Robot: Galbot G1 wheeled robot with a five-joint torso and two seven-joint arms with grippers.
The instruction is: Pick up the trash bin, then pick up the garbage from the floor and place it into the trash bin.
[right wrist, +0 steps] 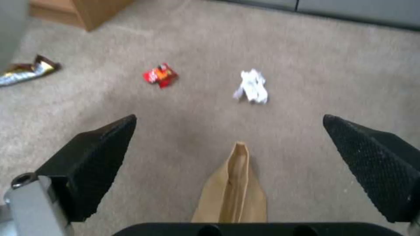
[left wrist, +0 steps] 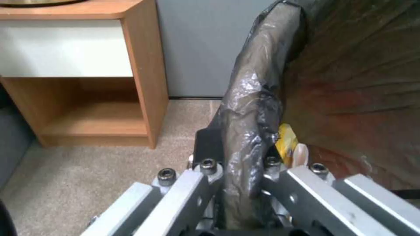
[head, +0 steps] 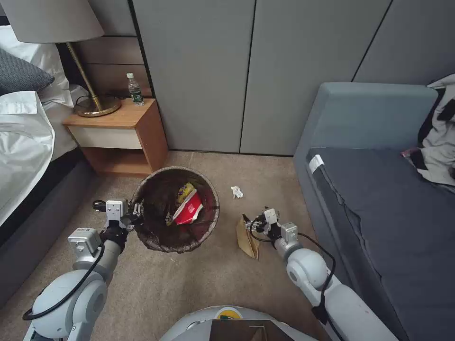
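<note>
Beige carpet (head: 199,274) underlies both grippers: left gripper (left wrist: 238,170) clamps the round bag-lined trash bin (head: 176,208) rim for carrying, while right gripper (right wrist: 229,164), jaws spread, straddles the flat brown paper bag (right wrist: 232,193).

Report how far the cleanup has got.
Done: the left gripper holds the trash bin by its rim, with wrappers inside. In hand: the right gripper, open, straddles the brown paper bag. Left: white tissue, red packet, foil wrapper.

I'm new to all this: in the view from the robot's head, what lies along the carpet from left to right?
Left gripper → trash bin → white tissue scrap → brown paper bag → right gripper → sofa.
</note>
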